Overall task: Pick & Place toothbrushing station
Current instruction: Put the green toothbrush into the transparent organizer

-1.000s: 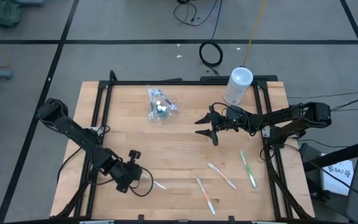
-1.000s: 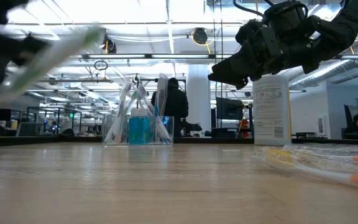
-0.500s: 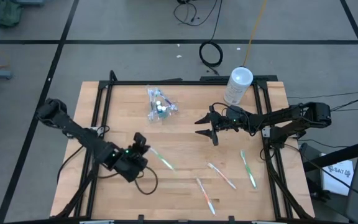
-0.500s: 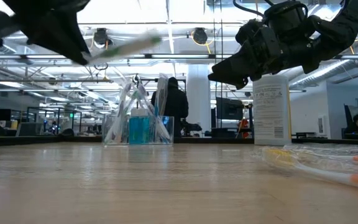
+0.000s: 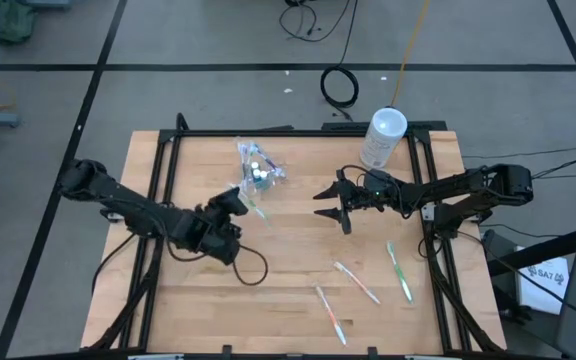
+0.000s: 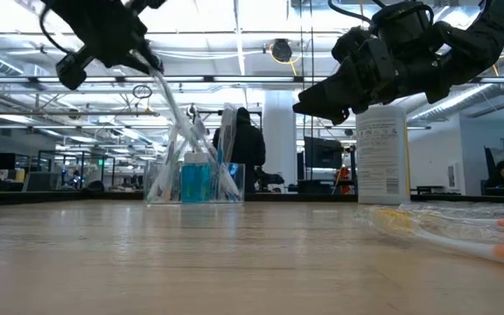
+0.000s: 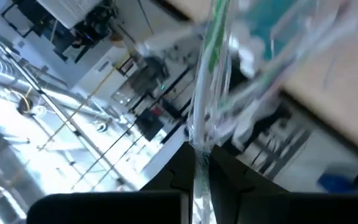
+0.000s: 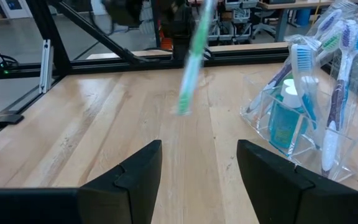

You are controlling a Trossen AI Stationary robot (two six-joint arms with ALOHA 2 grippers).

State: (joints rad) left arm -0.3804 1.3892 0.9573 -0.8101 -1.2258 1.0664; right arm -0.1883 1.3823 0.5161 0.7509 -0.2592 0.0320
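My left gripper [image 5: 240,203] hovers above the table's middle left, shut on a clear-wrapped green toothbrush [image 7: 209,74]. The brush's free end [image 6: 178,115] slants down toward the clear holder [image 5: 256,170]. The holder stands on its base at the far middle and holds several toothbrushes and teal bottles [image 8: 283,127]. My right gripper [image 5: 330,208] hangs open above the table to the holder's right, with nothing between its fingers [image 8: 135,180]. Three loose wrapped toothbrushes [image 5: 356,282] lie flat near the right front. My left gripper pinches the wrapped toothbrush near one end [image 7: 197,149] between its two fingers [image 7: 229,168]. The brush runs straight on from the fingers along their length. It is lifted clear of the table, and its free end tilts down toward the holder [image 6: 195,166].
A whitish canister [image 5: 383,138] stands at the far right corner. A black frame rail [image 5: 158,190] runs along each side of the wooden table. Bare wood lies between the holder and the loose brushes [image 6: 462,232].
My left gripper has risen from near the front edge and gone toward the far edge and the holder, rolling its wrist. The toothbrush has stayed in its hold. It has swung from pointing along the front right to slanting down at the holder.
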